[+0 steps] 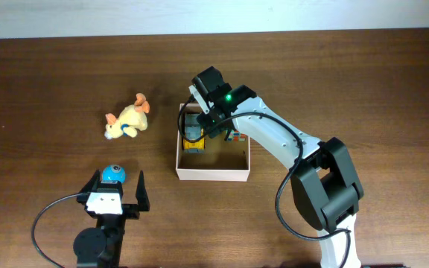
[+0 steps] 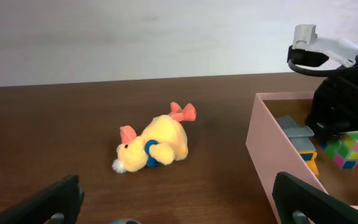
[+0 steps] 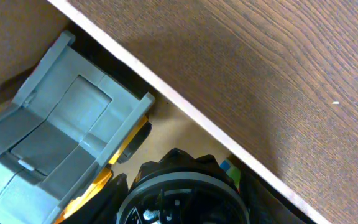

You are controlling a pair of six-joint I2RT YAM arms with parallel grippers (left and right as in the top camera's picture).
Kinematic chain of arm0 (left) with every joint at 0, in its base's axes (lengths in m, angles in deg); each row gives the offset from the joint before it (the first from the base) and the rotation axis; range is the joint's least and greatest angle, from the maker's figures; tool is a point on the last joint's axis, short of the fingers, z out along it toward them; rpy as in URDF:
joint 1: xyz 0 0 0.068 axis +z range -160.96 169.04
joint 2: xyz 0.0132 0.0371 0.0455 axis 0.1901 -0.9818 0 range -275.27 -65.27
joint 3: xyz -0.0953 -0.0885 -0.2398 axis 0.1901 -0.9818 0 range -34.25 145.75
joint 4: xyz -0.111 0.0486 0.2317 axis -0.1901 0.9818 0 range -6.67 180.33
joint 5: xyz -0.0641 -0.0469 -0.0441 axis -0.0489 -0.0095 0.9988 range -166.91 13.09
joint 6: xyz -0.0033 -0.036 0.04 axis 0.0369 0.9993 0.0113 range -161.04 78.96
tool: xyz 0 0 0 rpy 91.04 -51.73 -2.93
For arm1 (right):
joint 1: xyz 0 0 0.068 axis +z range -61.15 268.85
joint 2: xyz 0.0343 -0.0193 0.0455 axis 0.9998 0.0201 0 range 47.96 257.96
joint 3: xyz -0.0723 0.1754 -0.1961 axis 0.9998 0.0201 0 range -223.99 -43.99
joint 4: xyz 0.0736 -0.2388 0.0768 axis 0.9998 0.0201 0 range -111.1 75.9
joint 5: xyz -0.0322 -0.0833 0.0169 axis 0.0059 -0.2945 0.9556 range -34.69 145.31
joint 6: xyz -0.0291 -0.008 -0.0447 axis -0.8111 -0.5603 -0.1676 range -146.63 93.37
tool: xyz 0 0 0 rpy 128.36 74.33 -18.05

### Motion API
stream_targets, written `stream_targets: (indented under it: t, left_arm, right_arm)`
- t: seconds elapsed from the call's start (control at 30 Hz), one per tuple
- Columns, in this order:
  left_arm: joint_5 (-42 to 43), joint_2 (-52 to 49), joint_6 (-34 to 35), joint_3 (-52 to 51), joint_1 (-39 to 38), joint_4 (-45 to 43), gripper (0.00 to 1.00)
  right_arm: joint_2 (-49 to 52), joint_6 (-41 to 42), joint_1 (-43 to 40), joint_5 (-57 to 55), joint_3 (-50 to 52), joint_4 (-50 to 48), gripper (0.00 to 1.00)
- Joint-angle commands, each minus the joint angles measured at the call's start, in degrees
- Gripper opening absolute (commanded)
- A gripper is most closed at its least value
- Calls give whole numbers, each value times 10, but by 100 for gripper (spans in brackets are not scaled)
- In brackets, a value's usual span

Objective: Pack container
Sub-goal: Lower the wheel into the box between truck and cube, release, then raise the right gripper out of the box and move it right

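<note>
right claw [image 1: 198, 126] hangs low inside the container [image 1: 213, 176], right beside the toy truck [image 1: 193, 140]. you can't tell from here whether it's clamped on the dark round thing between its fingers or let go. the container sits directly under that claw. it looks like light cardboard: thin walls, fairly stiff, likely to skid on the smooth wooden table [image 1: 348, 74] if you bump it. if it needs steadying, pinch a wall mid-side at the rim. left claw [image 1: 118, 182] is spread wide with nothing in it, the blue toy [image 1: 112, 173] at its tips and the plush duck [image 1: 127, 120] further ahead. there's open wood all round the box.
</note>
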Motion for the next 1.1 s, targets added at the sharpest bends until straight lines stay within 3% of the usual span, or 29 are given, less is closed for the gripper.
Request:
stream_targets:
  t: [0.0, 0.6, 1.07]
  left_arm:
    - [2, 5, -9, -4, 3, -2, 99]
    - [2, 5, -9, -4, 3, -2, 99]
    - [2, 5, -9, -4, 3, -2, 99]
  right_arm:
    - [14, -4, -2, -5, 4, -3, 48]
    - [28, -4, -5, -7, 4, -16, 48]
    - [28, -4, -20, -7, 4, -12, 54]
